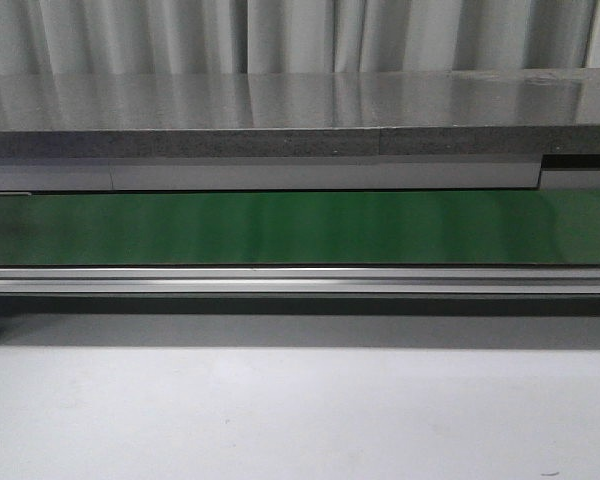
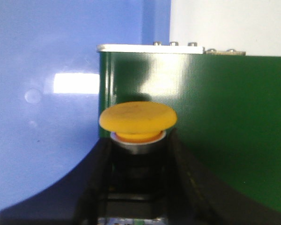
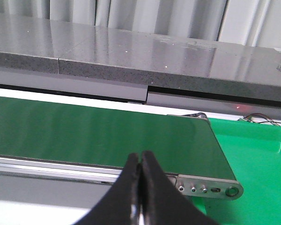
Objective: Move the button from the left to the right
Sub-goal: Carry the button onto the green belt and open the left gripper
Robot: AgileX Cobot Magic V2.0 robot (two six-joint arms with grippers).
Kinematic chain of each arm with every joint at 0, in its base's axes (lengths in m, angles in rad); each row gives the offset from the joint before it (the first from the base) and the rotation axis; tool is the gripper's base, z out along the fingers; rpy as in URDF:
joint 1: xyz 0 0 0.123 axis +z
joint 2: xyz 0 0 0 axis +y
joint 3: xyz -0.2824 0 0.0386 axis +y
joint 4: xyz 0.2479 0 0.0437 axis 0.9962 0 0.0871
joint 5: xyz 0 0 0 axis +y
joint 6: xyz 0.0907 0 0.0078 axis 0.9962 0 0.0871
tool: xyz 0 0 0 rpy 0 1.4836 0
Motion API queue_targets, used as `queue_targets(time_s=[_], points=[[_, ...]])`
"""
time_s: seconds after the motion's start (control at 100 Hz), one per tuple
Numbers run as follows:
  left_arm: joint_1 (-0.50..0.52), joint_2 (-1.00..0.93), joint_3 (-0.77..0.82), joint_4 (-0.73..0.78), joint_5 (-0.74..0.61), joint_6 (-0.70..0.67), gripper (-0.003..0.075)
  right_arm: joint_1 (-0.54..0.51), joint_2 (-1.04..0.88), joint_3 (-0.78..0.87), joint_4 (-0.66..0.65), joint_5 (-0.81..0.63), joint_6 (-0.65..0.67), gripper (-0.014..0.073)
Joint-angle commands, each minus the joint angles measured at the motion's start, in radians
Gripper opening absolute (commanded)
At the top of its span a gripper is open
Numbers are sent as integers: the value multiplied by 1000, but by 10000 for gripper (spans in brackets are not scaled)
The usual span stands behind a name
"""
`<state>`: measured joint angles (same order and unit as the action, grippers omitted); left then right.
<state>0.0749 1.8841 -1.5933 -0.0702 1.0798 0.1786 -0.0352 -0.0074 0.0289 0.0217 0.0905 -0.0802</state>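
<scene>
In the left wrist view the button [image 2: 138, 119], with a round yellow cap, silver collar and black body, sits between my left gripper's [image 2: 138, 154] two black fingers [image 2: 96, 178]. The jaws press on its black body from both sides. The button is held at the end of the green conveyor belt [image 2: 215, 122], beside a blue surface [image 2: 42, 93]. In the right wrist view my right gripper [image 3: 140, 161] is shut and empty, its tips in front of the belt's [image 3: 93, 133] near rail. Neither gripper nor the button shows in the front view.
The green belt [image 1: 280, 228] runs across the front view with a metal rail [image 1: 300, 280] before it and a grey stone ledge [image 1: 280, 110] behind. A bright green tray [image 3: 257, 164] lies past the belt's right end. The belt's end bracket [image 3: 210, 187] has screws.
</scene>
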Motion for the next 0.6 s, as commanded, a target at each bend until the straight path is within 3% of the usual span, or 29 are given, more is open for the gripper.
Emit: queue_targets(time_s=[0.0,0.21,0.28,0.35,0.52,0.59], points=[[-19,-25,-31,-10,0,-1,36,0,-18,1,-9,-84,3,-68],[-37,11,-25,-10,19,-1,42,0,-18,1,-9,-84,3,-68],[-37,11,-25,-10,30,-1,83,0,-18,1,-9,-84,3,-68],[-37,11,-25,-10,39,10,175,0,-18,1,-9,-84,3,-68],[-37,7,-25,-10,48,17,547,0,-18,1,-9,-84,3,-68],[-37,3,-25,-14,48,16,648,0,-18,1,-9,-84,3,-68]])
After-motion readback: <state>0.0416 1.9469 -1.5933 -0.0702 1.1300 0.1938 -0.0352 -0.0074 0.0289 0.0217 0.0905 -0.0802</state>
